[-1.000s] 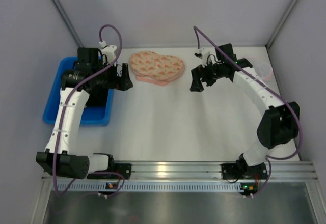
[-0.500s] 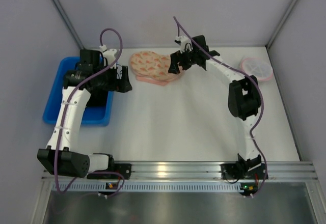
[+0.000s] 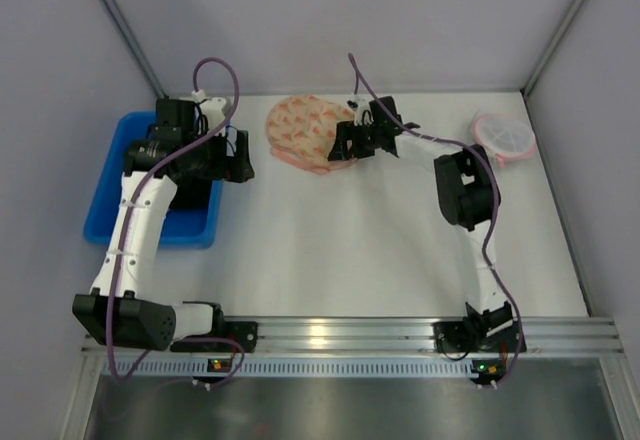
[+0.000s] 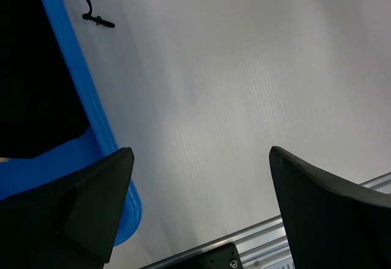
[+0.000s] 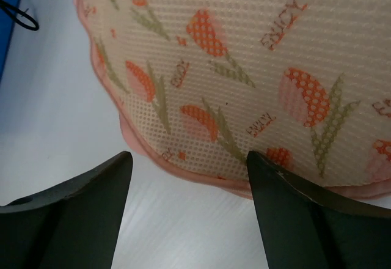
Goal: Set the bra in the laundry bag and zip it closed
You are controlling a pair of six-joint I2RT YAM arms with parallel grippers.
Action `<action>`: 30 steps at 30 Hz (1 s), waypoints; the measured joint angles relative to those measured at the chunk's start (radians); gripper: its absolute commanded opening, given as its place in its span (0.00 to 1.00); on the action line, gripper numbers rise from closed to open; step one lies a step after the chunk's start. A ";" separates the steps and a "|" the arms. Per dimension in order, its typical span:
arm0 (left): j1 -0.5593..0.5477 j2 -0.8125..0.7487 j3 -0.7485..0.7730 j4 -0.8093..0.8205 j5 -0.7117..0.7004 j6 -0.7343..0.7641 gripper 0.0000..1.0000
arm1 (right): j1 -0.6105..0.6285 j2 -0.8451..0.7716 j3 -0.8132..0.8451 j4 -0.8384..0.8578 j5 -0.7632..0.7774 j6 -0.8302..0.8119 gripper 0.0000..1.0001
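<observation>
Moved leftward over the laundry bag [image 3: 300, 132] at upper centre, the right gripper [image 3: 340, 144] is down open-jawed at its edge and may pinch both layers, blocking the unseen bra.

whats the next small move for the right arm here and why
Probably close the right gripper on the pink edge of the laundry bag. In the wrist view its open fingers straddle that edge with nothing held, and the bag lies flat, so gripping the rim seems a sensible first step toward opening it.
</observation>
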 measured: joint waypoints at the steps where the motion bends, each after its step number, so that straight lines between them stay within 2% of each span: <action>1: 0.000 0.000 0.000 0.000 0.000 0.000 0.99 | -0.003 -0.017 -0.032 0.013 -0.006 0.022 0.76; 5: 0.000 -0.003 0.000 0.000 0.000 -0.001 0.99 | -0.015 -0.142 -0.239 0.071 -0.026 0.098 0.70; 10: 0.000 -0.025 0.000 0.000 0.001 -0.001 0.99 | -0.015 -0.322 -0.480 0.048 -0.059 0.156 0.70; 15: 0.000 -0.056 0.000 0.000 0.000 -0.003 0.99 | -0.015 -0.491 -0.615 -0.026 -0.062 0.163 0.69; 18: 0.000 -0.071 0.000 0.000 -0.002 -0.005 0.98 | -0.012 -0.586 -0.620 -0.066 -0.044 0.135 0.69; 22: 0.000 -0.085 0.000 0.000 -0.004 -0.008 0.99 | 0.018 -0.660 -0.540 -0.130 0.051 0.032 0.68; 27: 0.000 -0.077 0.021 0.001 0.003 -0.041 0.99 | 0.194 -0.659 -0.417 -0.179 0.293 -0.154 0.68; 30: 0.000 -0.061 0.058 0.004 0.000 -0.060 0.99 | 0.319 -0.605 -0.356 -0.211 0.420 -0.243 0.67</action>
